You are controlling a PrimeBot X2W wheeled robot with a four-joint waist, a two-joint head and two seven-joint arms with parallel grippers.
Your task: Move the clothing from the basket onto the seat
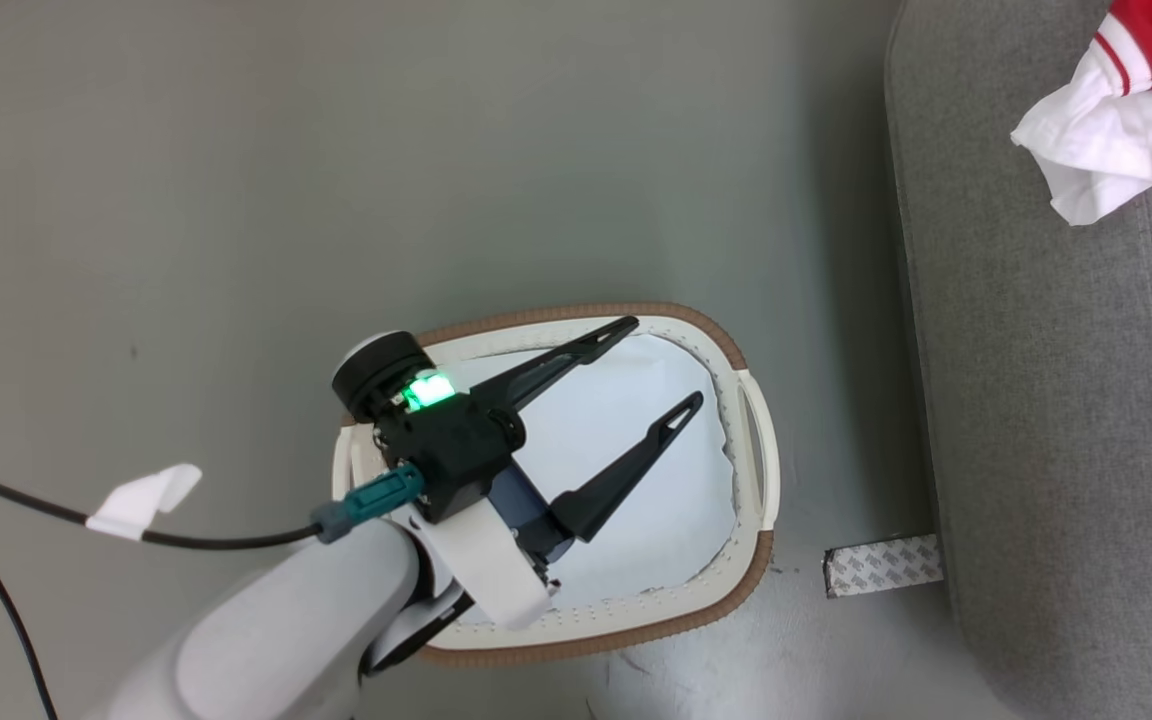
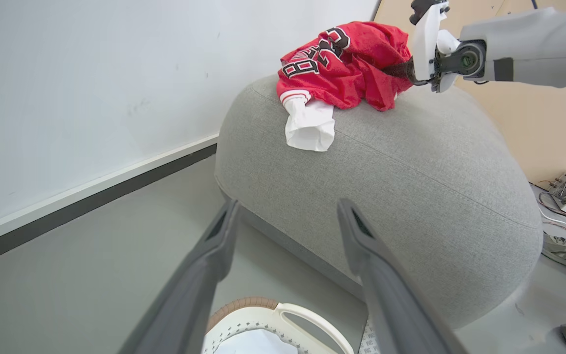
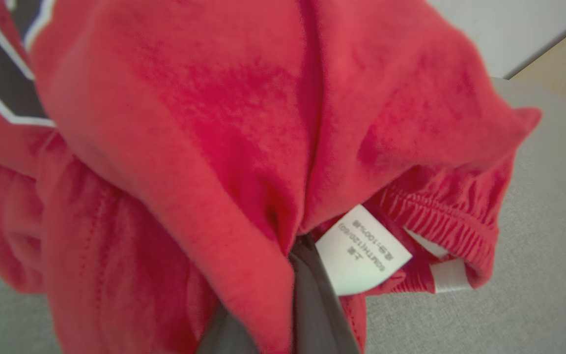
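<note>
The right claw is clamped shut on a fold of the red jersey, which lies bunched on top of the grey sofa. The left claw hangs wide open over the basket, which stands on the floor beside the sofa.

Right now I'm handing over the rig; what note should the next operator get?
Left pincer: open, holding nothing, above the laundry basket.
Right pincer: shut on a fold of the red jersey.
Jersey: lying on the grey sofa.
Basket: on the floor beside the sofa, a pale cloth inside.
Done: jersey out of the basket and onto the sofa.
Left: release the right pincer and draw it back.
</note>
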